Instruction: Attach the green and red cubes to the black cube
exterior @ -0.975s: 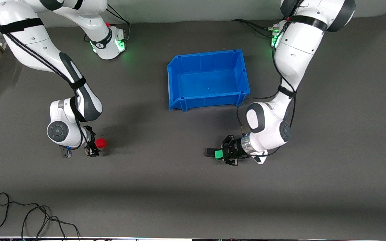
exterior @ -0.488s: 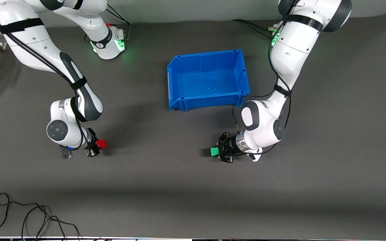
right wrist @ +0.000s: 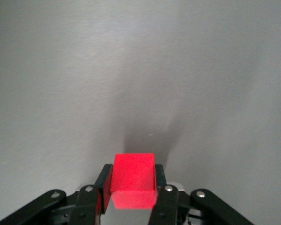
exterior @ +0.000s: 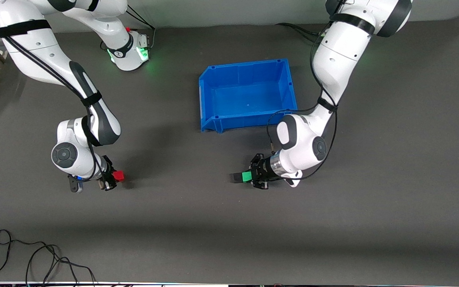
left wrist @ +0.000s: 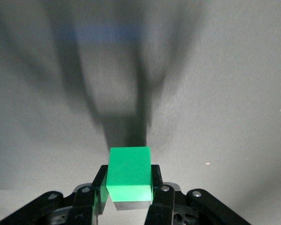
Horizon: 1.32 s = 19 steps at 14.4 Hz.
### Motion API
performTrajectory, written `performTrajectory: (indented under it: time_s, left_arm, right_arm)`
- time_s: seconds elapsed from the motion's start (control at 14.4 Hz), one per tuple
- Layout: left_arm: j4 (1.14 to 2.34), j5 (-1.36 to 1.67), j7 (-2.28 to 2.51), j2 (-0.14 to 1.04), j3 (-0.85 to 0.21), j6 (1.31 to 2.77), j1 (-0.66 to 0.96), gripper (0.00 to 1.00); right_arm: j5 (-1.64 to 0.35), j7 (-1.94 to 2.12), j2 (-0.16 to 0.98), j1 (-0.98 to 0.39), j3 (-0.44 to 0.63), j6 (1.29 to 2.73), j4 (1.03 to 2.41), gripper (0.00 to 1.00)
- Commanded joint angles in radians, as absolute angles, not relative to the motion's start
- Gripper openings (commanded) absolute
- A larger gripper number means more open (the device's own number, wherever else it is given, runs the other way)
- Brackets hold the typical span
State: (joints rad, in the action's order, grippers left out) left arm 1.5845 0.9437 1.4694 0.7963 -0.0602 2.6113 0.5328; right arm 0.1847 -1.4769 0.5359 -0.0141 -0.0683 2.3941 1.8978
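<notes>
**Both cubes gripped, left arm on the move**

Since a second ago the left gripper [exterior: 249, 176] has carried the green cube [exterior: 247, 176] toward the right arm's end of the table; the right gripper [exterior: 114, 178] has barely shifted. The left gripper's fingers are closed on the green cube's sides — its wrist view shows the cube [left wrist: 129, 174] pinched between the two pads. A dark block [exterior: 236, 177] touches the green cube at its end away from the gripper (possibly the black cube, but it is hard to tell against the grey table [exterior: 229, 231]). Both lie over bare table nearer the front camera than the blue bin [exterior: 209, 99]. The right gripper clamps the red cube [exterior: 118, 175] — its fingertips are largely hidden under the wrist.
</notes>
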Motion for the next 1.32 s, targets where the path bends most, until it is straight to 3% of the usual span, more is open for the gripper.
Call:
performTrajectory:
  time_s: [0.0,0.14,0.28,0.49,0.63,0.84,1.25]
  left_arm:
    - [1.568,0.96,1.497,0.808,-0.069,2.649,0.558,0.25]
    - [1.569,0.973,1.496,0.815,-0.086,2.698,0.564,0.25]
    - [1.568,0.968,1.49,0.822,-0.086,2.698,0.563,0.35]
    - [1.569,0.962,1.482,0.825,-0.086,2.698,0.563,0.66]
    - [1.568,0.959,1.482,0.822,-0.083,2.691,0.56,1.0]
    - [1.568,0.918,1.482,0.799,-0.077,2.616,0.499,1.0]
    - [1.569,0.77,1.355,0.694,-0.078,2.225,0.238,1.0]
  right_arm:
    - [0.103,-1.537,0.538,-0.083,-0.078,2.381,1.836,0.42]
    - [0.057,-1.625,0.575,-0.152,-0.089,2.381,1.777,0.42]
    - [0.054,-1.763,0.644,-0.211,-0.112,2.381,1.677,0.42]
    - [0.054,-1.897,0.741,-0.247,-0.166,2.381,1.545,0.42]
    - [0.055,-1.945,0.784,-0.256,-0.198,2.384,1.475,0.42]
    - [0.055,-1.988,0.857,-0.297,-0.212,2.408,1.387,0.41]
    - [0.04,-2.082,0.9,-0.336,-0.25,2.477,1.348,0.38]
